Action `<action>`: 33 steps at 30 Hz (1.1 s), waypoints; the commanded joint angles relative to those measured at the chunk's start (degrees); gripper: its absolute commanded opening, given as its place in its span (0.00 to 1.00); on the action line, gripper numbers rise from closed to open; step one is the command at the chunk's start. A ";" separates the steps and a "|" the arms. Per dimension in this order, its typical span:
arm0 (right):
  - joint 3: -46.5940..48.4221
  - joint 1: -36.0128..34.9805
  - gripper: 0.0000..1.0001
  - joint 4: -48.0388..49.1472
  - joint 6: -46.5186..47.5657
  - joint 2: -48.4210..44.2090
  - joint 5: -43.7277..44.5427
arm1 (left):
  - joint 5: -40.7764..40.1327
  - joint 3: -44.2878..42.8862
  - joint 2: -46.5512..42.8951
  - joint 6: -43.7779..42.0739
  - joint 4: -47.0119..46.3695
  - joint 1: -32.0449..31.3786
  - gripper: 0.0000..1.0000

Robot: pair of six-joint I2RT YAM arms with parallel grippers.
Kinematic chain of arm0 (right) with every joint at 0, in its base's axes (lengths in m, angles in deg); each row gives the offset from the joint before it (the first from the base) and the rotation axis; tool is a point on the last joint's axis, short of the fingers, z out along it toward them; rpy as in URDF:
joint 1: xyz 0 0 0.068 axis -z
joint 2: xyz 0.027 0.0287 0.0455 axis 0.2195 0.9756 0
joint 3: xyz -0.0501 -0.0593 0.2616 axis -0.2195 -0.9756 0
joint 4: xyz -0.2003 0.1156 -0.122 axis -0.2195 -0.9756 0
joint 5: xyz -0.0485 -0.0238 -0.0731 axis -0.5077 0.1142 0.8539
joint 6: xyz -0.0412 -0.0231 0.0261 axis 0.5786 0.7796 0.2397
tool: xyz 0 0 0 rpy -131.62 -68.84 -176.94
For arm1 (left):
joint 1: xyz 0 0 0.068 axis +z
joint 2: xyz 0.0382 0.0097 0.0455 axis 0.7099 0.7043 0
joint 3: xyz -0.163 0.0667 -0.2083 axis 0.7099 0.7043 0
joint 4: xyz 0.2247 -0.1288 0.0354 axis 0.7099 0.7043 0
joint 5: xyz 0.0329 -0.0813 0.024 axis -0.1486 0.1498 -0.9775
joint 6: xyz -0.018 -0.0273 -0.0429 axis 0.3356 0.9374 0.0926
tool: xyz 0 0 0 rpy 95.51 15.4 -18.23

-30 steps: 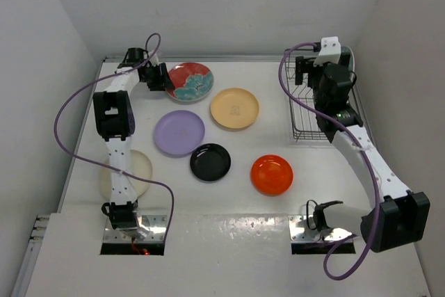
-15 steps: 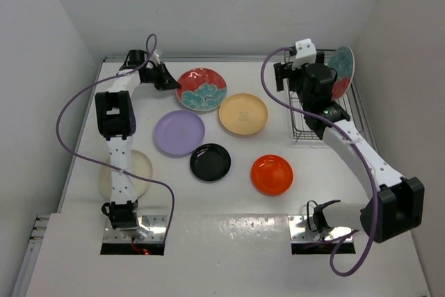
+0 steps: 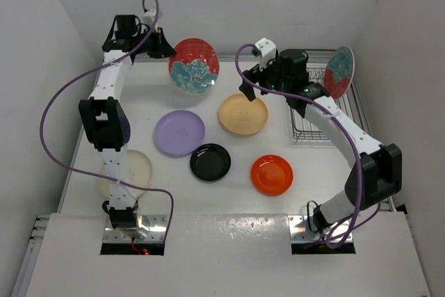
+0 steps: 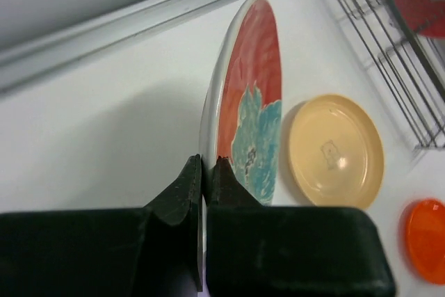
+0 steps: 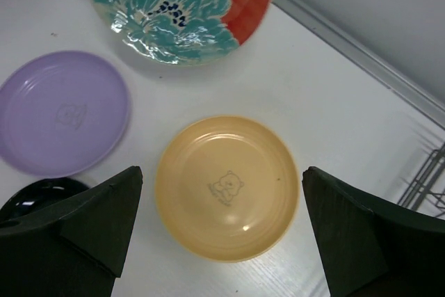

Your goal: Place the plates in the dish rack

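My left hand (image 4: 206, 172) clamps the red flowered plate (image 4: 254, 95) by its rim at 11 o'clock; I judge it stiff, slick and chippable, while my right hand (image 3: 252, 88) gapes empty.

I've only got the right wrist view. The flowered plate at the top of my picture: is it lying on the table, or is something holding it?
Observer: Held. The left gripper is shut on the rim of that red flowered plate, which hangs on edge in the air.
Operator: Is anything in the rack yet?
Observer: Yes, a second red flowered plate stands on edge in the dish rack.
Operator: Any plates outside my picture?
Observer: An orange plate lies flat on the near side of the table.
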 commanded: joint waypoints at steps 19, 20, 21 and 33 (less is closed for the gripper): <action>-0.98 3.60 0.98 -2.35 0.55 -5.78 -9.96 | -3.01 -9.96 -10.75 -27.15 27.23 -23.81 0.00; -1.24 3.52 0.99 -2.53 1.16 -5.79 -10.66 | -3.63 -10.48 -11.27 -27.85 27.93 -24.60 0.00; -1.16 3.96 0.99 -2.80 1.60 -6.05 -11.10 | -3.64 -10.49 -11.27 -29.34 28.55 -26.00 0.00; -0.81 3.61 0.87 -5.16 1.24 0.80 -28.66 | -1.44 -8.03 -17.42 -34.01 30.40 -30.14 0.00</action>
